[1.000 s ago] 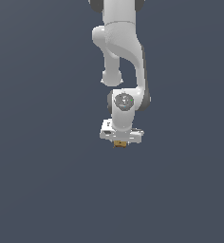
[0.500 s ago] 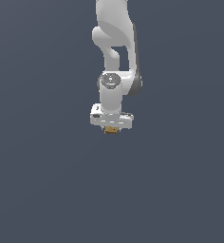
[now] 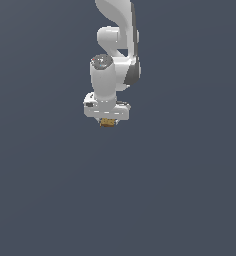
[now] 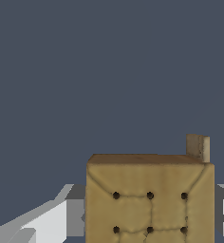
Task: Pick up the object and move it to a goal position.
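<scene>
The object is a tiny tan-brown cube (image 3: 107, 122) with darker dots and seam lines. In the exterior view it sits just under the white gripper (image 3: 107, 121), between the fingers, held up in the air. In the wrist view the cube (image 4: 149, 199) fills the space between the grey-white fingers (image 4: 47, 223), with a small tan tab sticking out at one corner. The gripper is shut on the cube. The fingertips are mostly hidden behind the hand in the exterior view.
The white arm (image 3: 117, 45) comes down from the top of the exterior view. Everything else is plain dark grey-blue background (image 3: 190, 190); no other object or goal marker shows.
The gripper with the cube has risen and shifted toward the exterior view's left over the last second. The wrist has turned somewhat. The cube has stayed in the grip.
</scene>
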`<control>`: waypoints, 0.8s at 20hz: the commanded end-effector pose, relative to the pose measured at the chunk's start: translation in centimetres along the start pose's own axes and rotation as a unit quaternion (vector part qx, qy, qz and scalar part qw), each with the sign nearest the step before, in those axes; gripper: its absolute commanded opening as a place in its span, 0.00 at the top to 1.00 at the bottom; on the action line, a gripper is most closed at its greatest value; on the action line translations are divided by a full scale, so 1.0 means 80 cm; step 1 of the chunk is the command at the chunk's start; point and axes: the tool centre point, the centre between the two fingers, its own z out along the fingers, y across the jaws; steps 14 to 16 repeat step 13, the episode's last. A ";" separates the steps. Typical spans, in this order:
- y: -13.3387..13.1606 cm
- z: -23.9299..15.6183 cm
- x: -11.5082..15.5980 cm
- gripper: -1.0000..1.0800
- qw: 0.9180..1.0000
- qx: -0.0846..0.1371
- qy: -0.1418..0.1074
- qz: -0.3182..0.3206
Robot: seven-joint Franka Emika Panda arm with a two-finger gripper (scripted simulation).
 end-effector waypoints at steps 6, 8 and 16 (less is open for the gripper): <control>0.026 -0.027 -0.020 1.00 1.000 0.000 0.000 0.000; 0.030 -0.030 -0.022 1.00 1.000 0.000 0.000 0.000; 0.031 -0.032 -0.021 1.00 1.000 0.000 0.000 0.000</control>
